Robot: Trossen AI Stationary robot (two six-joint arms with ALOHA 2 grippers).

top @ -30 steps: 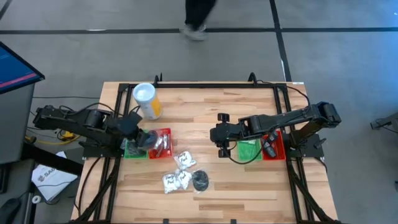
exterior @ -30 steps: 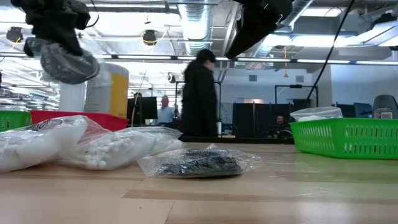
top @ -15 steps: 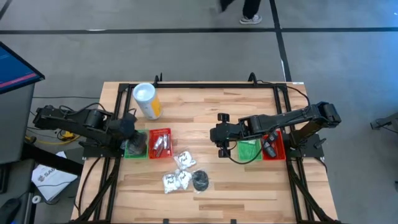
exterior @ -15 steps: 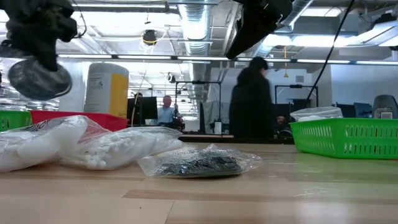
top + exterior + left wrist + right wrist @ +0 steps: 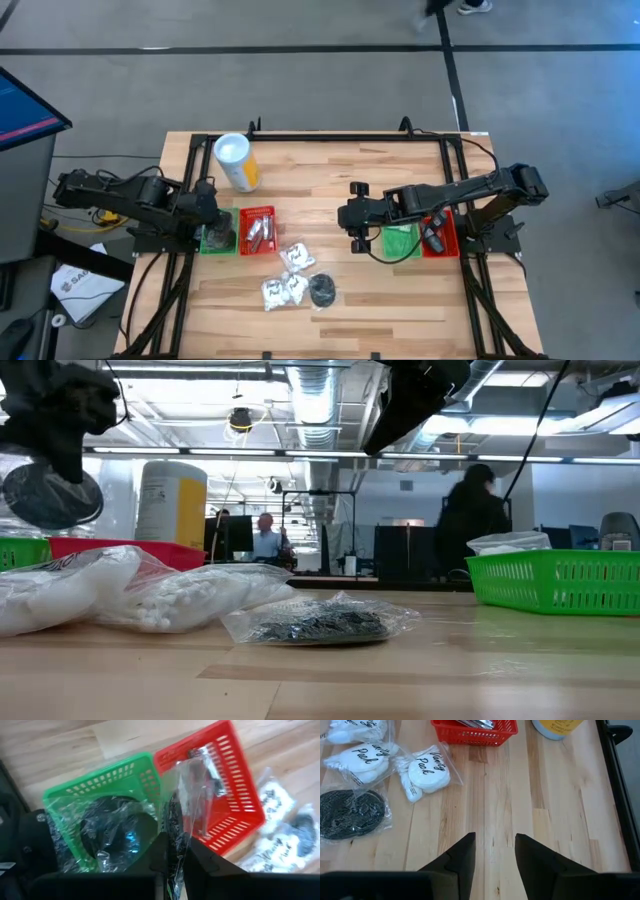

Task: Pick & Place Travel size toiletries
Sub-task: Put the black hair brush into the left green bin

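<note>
A clear bag [image 5: 187, 795] is pinched by the left gripper [image 5: 172, 851] above the green tray [image 5: 100, 795]. The right gripper [image 5: 494, 851] is spread, empty. The bag could be caught on the rim and spilled outside.

Left claw [image 5: 213, 222] holds a bagged disc [image 5: 117, 832] over the leftmost tray [image 5: 70, 795] (its neighbour holds tubes).

Flat clear bag of black discs [image 5: 318, 622] lying on the wooden table [image 5: 420, 680]. Left of it, touching, clear bags of white cotton items [image 5: 120, 596]. Behind those, red tray [image 5: 130, 551], yellow cylinder [image 5: 172, 500]. Above left, left gripper [image 5: 58, 420] holding a dark bagged disc [image 5: 50, 496]. Far right, green basket [image 5: 560, 580].
</note>
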